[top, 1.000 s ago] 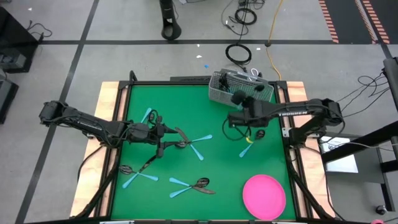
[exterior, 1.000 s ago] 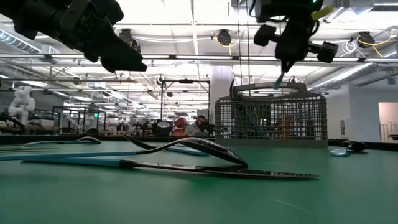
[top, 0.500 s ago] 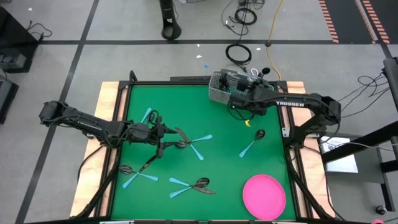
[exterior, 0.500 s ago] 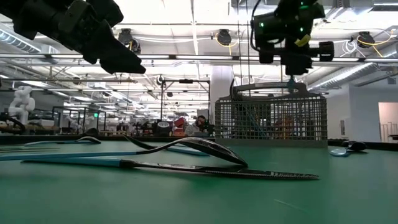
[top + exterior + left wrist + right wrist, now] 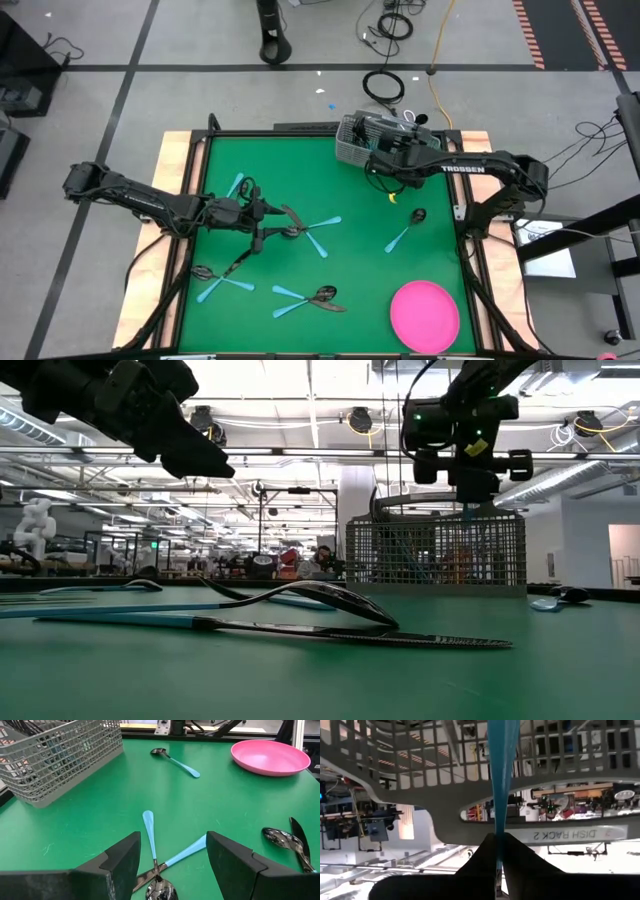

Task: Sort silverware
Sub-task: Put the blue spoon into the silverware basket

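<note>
- The piece of silverware [image 5: 503, 780] in your right gripper [image 5: 496, 851] showed only as a light blue handle running out from between the pressed-together fingers; its head was hidden, so you could not tell fork, spoon or knife.
- That handle pointed at the wall of the grey mesh caddy [image 5: 368, 138], at the table's far edge, and the gripper sat directly over the basket in the low view.
- The remaining silverware lay on the green table [image 5: 350, 240]: a crossed cluster [image 5: 300, 228] mid-table, a pair [image 5: 305, 295] nearer the front, another pair [image 5: 215, 281] front-left, and a lone spoon [image 5: 405, 229] between the caddy and the pink plate [image 5: 425, 314].
- Your right arm reached in from the table's right side, wrist over the caddy.
- Your left gripper [image 5: 172, 865] hung above the crossed cluster with its fingers spread, holding nothing, the arm stretched in from the left edge.
</note>
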